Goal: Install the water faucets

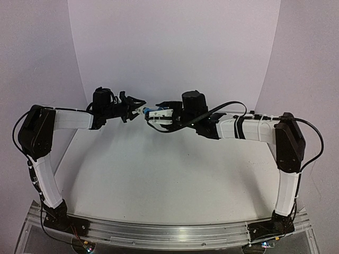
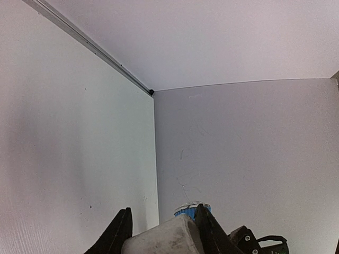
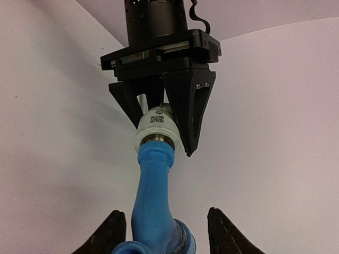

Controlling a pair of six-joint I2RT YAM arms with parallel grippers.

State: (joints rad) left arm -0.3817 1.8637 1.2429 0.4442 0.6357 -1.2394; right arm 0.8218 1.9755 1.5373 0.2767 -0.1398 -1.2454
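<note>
The blue tap (image 1: 155, 112) hangs in the air above the table's far middle, joined end to end with the white pipe fitting (image 1: 142, 111). My left gripper (image 1: 136, 111) is shut on the white fitting (image 2: 161, 238); the tap's blue end (image 2: 186, 210) shows just behind it. In the right wrist view the tap (image 3: 152, 196) runs from between my right gripper's (image 3: 167, 235) fingers up into the fitting (image 3: 157, 127), which sits in the left gripper's black fingers (image 3: 188, 114). My right gripper (image 1: 159, 114) is closed round the tap's body; the contact lies below the frame edge.
Both arms reach inward from the sides and meet above the white tabletop (image 1: 169, 174). A curved white backdrop (image 1: 175, 47) rises behind. An aluminium rail (image 1: 169, 233) with the arm bases runs along the near edge.
</note>
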